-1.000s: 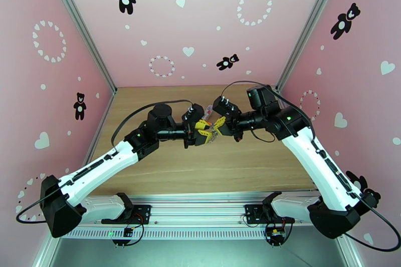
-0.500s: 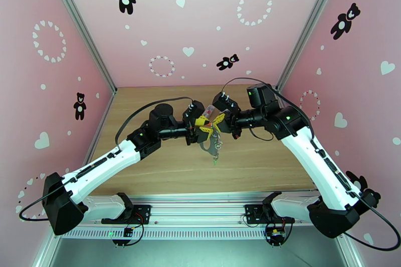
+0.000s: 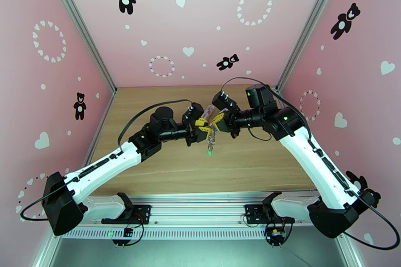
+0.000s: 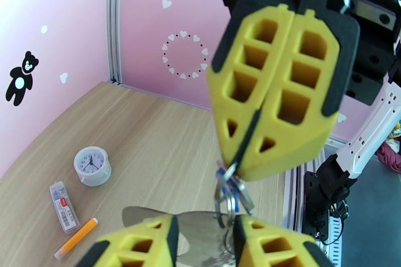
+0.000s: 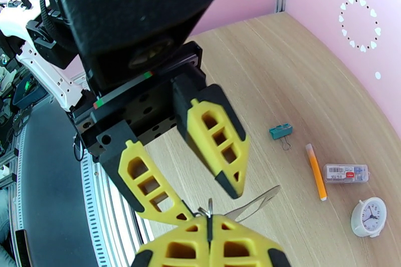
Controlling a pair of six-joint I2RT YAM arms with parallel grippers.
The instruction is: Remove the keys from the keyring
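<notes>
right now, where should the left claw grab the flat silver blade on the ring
Probably near its ring end, coming from opposite the right claw. The flat silver metal blade spans the gap between the left claw's open fingers, and that end sits just under the small metal ring the right claw pinches.

A printed label on the small clear case and numerals on the clock face.

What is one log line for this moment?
right gripper: shut on keyring | left gripper: open, at keyring | keyring: hanging above table
</notes>
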